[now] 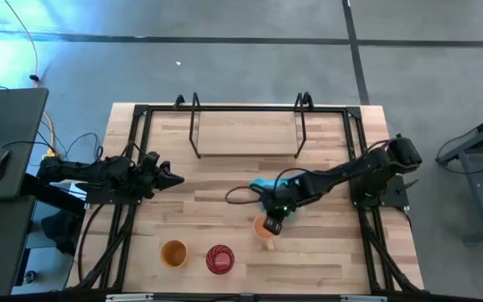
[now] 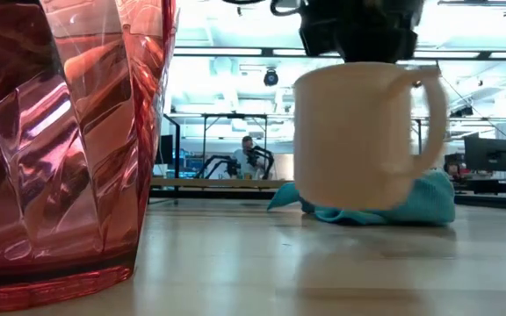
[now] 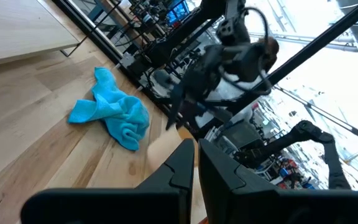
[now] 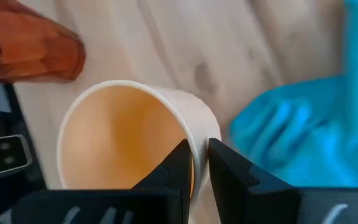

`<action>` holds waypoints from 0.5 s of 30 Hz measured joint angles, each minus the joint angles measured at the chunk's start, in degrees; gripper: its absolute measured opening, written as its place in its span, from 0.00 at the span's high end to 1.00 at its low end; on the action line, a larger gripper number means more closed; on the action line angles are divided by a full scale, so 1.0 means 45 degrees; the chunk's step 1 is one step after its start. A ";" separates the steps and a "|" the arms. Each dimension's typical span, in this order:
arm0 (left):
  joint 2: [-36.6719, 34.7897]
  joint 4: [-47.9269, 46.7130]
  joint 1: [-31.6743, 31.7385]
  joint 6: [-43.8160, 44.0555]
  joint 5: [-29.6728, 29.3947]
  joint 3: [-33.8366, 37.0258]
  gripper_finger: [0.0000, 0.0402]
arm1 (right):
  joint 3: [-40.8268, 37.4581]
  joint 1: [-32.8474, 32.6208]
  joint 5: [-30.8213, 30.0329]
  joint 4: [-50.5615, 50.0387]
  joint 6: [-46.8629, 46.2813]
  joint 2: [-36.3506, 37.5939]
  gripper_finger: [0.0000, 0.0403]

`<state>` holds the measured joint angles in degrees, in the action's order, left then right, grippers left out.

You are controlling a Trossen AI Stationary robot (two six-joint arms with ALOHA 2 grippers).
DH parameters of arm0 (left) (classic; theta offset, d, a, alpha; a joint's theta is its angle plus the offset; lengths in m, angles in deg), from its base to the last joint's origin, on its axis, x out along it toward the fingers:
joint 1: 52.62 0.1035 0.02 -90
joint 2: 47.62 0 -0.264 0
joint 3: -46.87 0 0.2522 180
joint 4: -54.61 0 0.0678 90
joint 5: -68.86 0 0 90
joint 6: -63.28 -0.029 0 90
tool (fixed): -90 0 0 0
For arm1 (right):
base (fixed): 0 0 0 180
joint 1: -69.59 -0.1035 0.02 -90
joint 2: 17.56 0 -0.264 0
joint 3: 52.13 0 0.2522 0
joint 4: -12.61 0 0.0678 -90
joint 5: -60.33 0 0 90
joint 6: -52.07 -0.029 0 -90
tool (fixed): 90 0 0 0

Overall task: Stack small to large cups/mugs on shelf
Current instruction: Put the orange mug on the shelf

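A cream mug (image 1: 263, 228) with a handle (image 2: 430, 110) hangs a little above the table near its middle, in my right gripper (image 1: 273, 220), which is shut on it. The mug shows from above in the right wrist view (image 4: 123, 137). A red ribbed cup (image 1: 220, 259) and a yellow-orange cup (image 1: 173, 252) stand on their bases near the table's near edge. The shelf (image 1: 246, 134), a light-wood board in a black rod frame, stands at the far side. My left gripper (image 1: 171, 178) is shut and empty over the table's left part. My right gripper holds the mug by its rim wall (image 4: 199, 127), one finger (image 4: 178, 169) inside the mug and one (image 4: 225, 177) outside. The fingers come from above, pointing down. The mug hangs upright below them, its base (image 2: 350, 204) clear of the table.
A crumpled turquoise cloth (image 1: 267, 189) lies on the table just beyond the mug. The red cup (image 2: 60, 132) stands close to the low camera. Bare tabletop lies between the cloth and the shelf. A person sits in the room far behind the table (image 2: 249, 156).
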<state>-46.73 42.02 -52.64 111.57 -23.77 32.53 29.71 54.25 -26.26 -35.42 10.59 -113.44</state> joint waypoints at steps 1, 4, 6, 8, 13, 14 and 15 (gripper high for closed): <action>0.0000 0.0000 0.0002 0.0000 -0.0005 0.0000 0.97 | 0.0233 0.0067 -0.0187 -0.0320 0.0263 0.0000 0.90; 0.0000 0.0000 -0.0002 0.0000 -0.0010 0.0000 0.97 | 0.0647 0.0268 -0.0386 -0.0783 0.0800 0.0000 0.90; 0.0000 0.0000 -0.0002 0.0000 -0.0006 0.0000 0.97 | 0.0674 0.0371 -0.0385 -0.0791 0.0924 -0.0001 0.90; 0.0000 -0.0005 0.0000 0.0000 0.0000 0.0000 0.97 | 0.0674 0.0425 -0.0359 -0.0833 0.0979 -0.0075 0.90; 0.0000 -0.0010 -0.0002 0.0000 0.0000 0.0000 0.97 | 0.0674 0.0420 -0.0056 -0.0844 0.1324 -0.0401 0.90; 0.0000 -0.0010 -0.0002 0.0000 0.0000 0.0000 0.97 | 0.0674 0.0420 0.0014 -0.0838 0.1325 -0.0438 0.90; 0.0000 -0.0010 -0.0002 0.0000 0.0000 0.0000 0.97 | 0.0674 0.0420 0.0060 -0.0830 0.1327 -0.0486 0.90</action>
<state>-46.73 41.97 -52.65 111.57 -23.77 32.53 32.75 56.14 -25.99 -39.16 16.57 -115.62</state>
